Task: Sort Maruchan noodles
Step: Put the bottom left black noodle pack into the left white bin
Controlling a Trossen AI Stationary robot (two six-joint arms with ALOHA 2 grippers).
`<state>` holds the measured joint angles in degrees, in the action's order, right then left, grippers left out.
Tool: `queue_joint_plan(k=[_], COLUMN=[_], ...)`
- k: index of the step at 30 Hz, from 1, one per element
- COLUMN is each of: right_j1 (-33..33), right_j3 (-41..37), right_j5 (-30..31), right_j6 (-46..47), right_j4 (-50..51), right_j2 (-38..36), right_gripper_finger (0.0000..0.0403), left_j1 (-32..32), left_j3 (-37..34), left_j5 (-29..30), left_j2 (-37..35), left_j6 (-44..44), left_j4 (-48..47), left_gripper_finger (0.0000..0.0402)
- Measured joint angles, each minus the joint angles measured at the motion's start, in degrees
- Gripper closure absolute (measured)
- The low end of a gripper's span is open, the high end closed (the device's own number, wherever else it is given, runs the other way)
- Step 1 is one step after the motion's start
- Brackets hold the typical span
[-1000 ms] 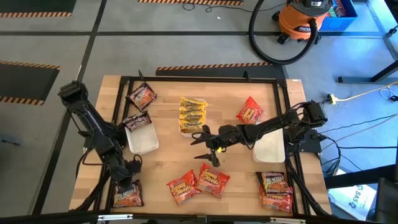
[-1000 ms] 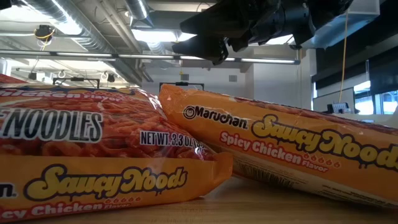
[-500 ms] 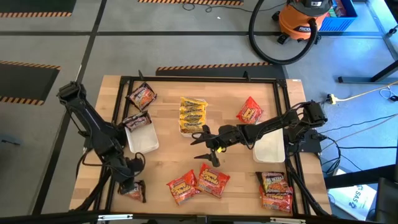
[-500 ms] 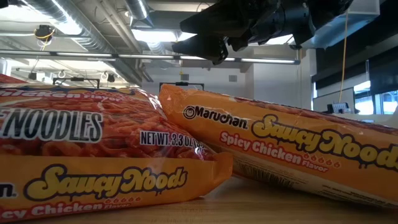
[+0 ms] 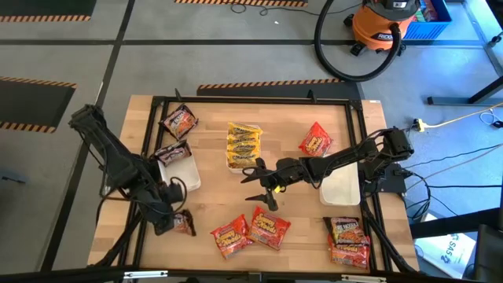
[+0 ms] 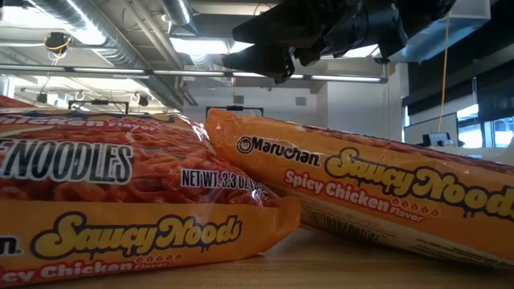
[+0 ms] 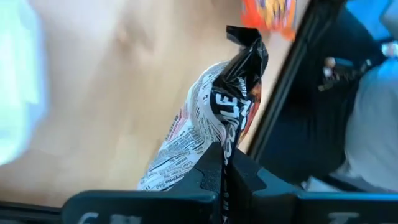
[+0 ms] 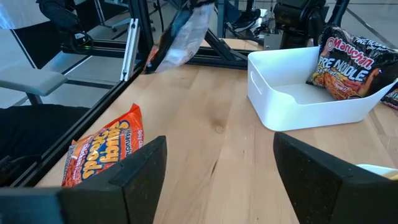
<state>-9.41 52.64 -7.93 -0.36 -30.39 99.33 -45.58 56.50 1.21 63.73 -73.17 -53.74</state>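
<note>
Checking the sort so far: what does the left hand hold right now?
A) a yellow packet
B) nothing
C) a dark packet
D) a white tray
C: the left hand is shut on a dark packet, which hangs crumpled above the table.

I'm looking at a lab or workshop: grey floor with hazard tape strips (image 5: 240,85), orange shop vacuum (image 5: 383,23) with black hose, exposed ceiling ducts (image 6: 96,24) and tube lights, wooden table (image 5: 295,118) in black frame
</note>
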Motion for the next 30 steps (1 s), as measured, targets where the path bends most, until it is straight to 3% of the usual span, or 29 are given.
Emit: queue_joint_plan(k=[14,21,30], right_j1=[0.0,0.0,0.0], right_j3=[0.0,0.0,0.0], right_j5=[-0.01,-0.01,-0.01], right_j6=[0.07,0.09,0.1], right_j4=[0.02,0.22,0.3], right_j2=[0.0,0.0,0.0], right_gripper_finger=[0.0132,0.0132,0.0132], left_j1=[8.14,14.32,24.22], left_j3=[16.93,17.8,13.57], left_j5=[14.84,22.16,21.28], left_j2=[-0.04,-1.25,-2.71], left_j6=[1.93,2.05,4.91], left_j4=[-29.08,-36.5,-36.17], left_gripper_finger=[0.0401,0.0401,0.0401])
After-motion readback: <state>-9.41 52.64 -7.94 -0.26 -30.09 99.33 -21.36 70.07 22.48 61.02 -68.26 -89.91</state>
